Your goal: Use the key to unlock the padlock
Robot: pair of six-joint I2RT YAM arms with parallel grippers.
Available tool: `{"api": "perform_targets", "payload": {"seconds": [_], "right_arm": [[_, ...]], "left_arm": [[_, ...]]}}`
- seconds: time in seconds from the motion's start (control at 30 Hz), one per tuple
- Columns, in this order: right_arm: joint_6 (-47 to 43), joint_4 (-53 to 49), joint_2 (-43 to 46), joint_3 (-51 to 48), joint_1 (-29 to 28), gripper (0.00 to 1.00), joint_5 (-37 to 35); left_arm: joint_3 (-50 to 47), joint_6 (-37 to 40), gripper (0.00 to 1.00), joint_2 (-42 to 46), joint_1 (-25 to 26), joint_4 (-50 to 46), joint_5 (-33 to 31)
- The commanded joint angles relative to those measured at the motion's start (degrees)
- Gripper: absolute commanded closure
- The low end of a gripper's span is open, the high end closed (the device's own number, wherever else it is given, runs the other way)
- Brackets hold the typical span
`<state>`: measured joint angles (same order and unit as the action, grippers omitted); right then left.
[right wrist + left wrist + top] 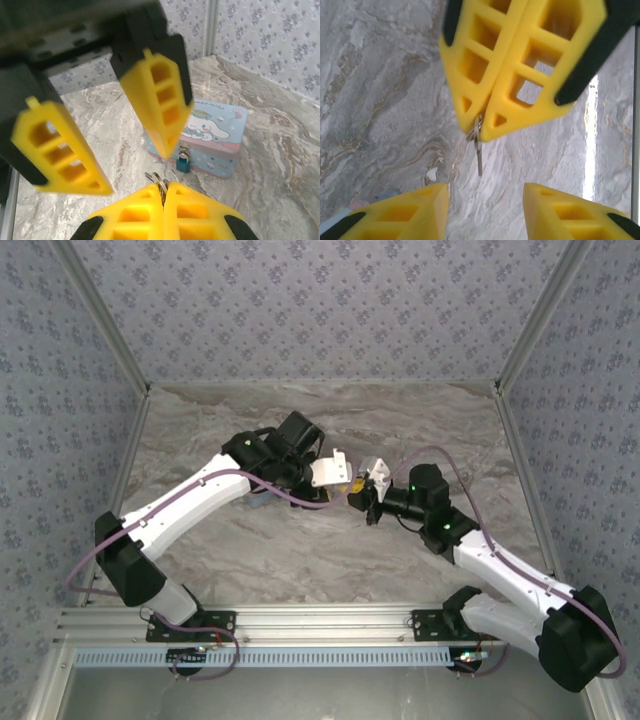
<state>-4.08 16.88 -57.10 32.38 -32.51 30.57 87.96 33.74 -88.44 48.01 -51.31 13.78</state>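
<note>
My right gripper (163, 187) is shut on the key (479, 156). The slim metal blade hangs down from its closed yellow fingers (520, 75) in the left wrist view, and key-ring loops (154, 177) stick out above the pinch. My left gripper (485, 190) stands open just below the key's tip, one finger on each side, not touching it. The small teal padlock (183, 163) hangs on the front of a pale-blue cartoon tin (220, 131), beyond both grippers. From above, the left gripper (338, 476) and right gripper (364, 487) meet at mid-table.
Grey marbled tabletop (300, 550) surrounds the grippers, with patterned walls (320, 300) and metal frame posts at the back corners. A corner of the tin (384, 193) shows by the left finger (405, 210) in the left wrist view.
</note>
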Motion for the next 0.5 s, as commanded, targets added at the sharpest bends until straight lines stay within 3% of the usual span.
{"api": "perform_targets", "payload": {"seconds": [0.0, 0.17, 0.3, 0.47], "right_arm": [[8.0, 4.1, 1.3, -2.0, 2.2, 1.0, 1.8], [18.7, 9.9, 1.0, -3.0, 5.1, 1.0, 1.2], [30.3, 18.8, 0.4, -4.2, 6.1, 1.0, -2.2], [42.5, 26.0, -0.5, -4.6, 5.3, 1.0, -7.5]], "left_arm": [[-3.0, -6.4, 0.53, 5.6, -3.7, 5.9, 6.7], [-17.2, -25.6, 0.44, 16.4, -9.8, 30.7, 15.3], [-28.1, -45.4, 0.33, 22.7, -10.9, 51.8, 10.3], [-33.8, -67.6, 0.29, 24.5, -11.0, 65.6, 3.7]]}}
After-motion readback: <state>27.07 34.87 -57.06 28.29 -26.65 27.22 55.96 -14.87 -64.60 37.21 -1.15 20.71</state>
